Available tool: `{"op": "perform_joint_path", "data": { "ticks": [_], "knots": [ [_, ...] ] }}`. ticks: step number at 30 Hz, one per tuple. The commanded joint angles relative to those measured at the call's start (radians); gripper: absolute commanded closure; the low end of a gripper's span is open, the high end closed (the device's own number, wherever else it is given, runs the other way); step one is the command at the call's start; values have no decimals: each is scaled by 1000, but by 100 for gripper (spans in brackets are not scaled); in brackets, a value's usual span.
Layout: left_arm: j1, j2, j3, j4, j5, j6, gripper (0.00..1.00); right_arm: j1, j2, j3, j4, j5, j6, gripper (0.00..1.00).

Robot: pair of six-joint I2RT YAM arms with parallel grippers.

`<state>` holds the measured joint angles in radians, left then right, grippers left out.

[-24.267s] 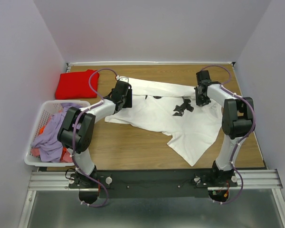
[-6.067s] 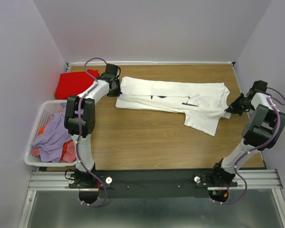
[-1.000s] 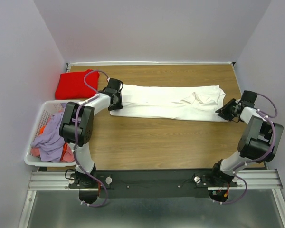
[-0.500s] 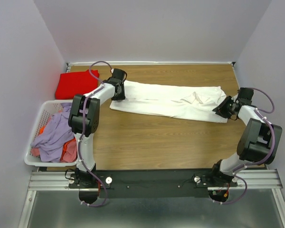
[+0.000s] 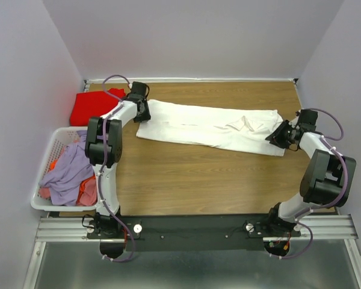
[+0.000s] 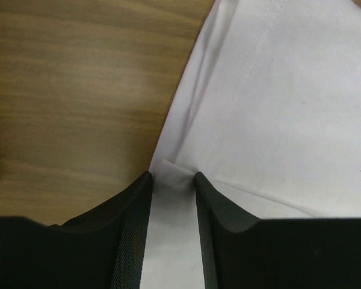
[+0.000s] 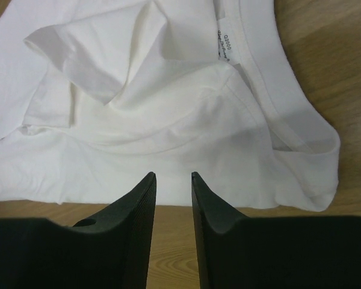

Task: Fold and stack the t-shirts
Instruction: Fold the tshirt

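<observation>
Left jaws stand part open at a corner fold of the white t-shirt (image 5: 210,127), w/ cloth between but not pinched. Right jaws stand slightly apart, nothing between them, tips over the shirt's collar-end edge; contact unclear. Shirt lies as a long folded strip across the tabletop (image 5: 216,180), far half. Red t-shirt (image 5: 93,108) sits folded at far-left corner, apart. Laundry basket (image 5: 63,130) w/ clothes (image 5: 63,174) at left edge.
</observation>
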<state>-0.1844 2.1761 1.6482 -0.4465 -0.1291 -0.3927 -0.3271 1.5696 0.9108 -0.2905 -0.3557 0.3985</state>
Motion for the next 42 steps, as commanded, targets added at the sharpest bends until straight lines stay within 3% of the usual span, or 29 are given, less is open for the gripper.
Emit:
{"op": "perform_joint_path", "data": {
  "ticks": [1,9,13,21,27,33,39,42],
  "knots": [
    [36,-110,-111,34,54,-34,56,68,32,52,-12,-60,-52,62],
    [11,-297,-330,107,95,-44,52,129,98,65,69,-108,31,62],
    [-7,-354,-412,118,72,-31,52,129,147,50,97,-56,59,62],
    [-32,-369,-491,138,54,-17,52,119,208,36,99,57,65,62],
    [-27,-299,-485,137,-12,-14,53,54,236,17,100,98,77,62],
    [-24,-311,-531,83,6,-21,55,-78,216,-65,99,138,135,63],
    [-24,-462,-643,42,26,0,56,-99,133,-96,80,94,105,62],
    [-30,-519,-593,29,52,8,48,-83,78,-69,61,70,86,61]
  ]
}}
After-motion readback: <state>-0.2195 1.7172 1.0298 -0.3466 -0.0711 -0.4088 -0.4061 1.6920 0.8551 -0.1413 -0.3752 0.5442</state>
